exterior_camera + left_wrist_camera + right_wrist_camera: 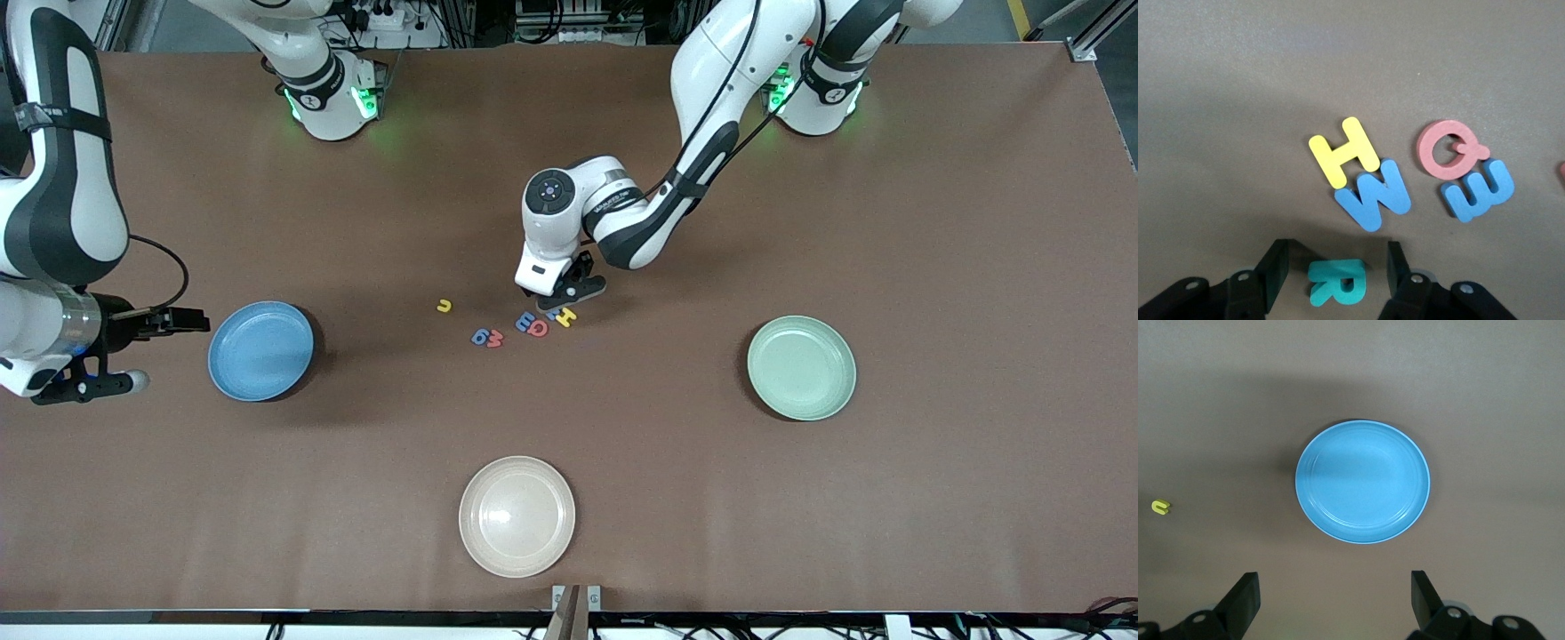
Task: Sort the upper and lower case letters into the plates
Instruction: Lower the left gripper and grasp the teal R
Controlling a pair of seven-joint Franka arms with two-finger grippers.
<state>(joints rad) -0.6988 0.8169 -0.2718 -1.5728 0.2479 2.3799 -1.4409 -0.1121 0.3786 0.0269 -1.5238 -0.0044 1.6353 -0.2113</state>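
My left gripper (1337, 268) is down on the table at the letter cluster (533, 324), open, its fingers (1275, 270) standing either side of a teal R (1337, 282) with a gap on both sides. Beside it lie a yellow H (1343, 151), a blue W (1373, 194), a red Q (1448, 149) and a blue m (1478, 190). A blue and a red letter (488, 337) and a small yellow one (444, 306) lie toward the right arm's end. The sky blue plate (260, 350) and the mint green plate (801, 367) hold nothing. My right gripper (93, 387) waits open beside the blue plate (1362, 481).
A cream-white plate (516, 516) sits nearer the front camera than the letters, holding nothing. Both arm bases (333, 98) stand along the table's back edge. The small yellow letter (1161, 507) also shows in the right wrist view.
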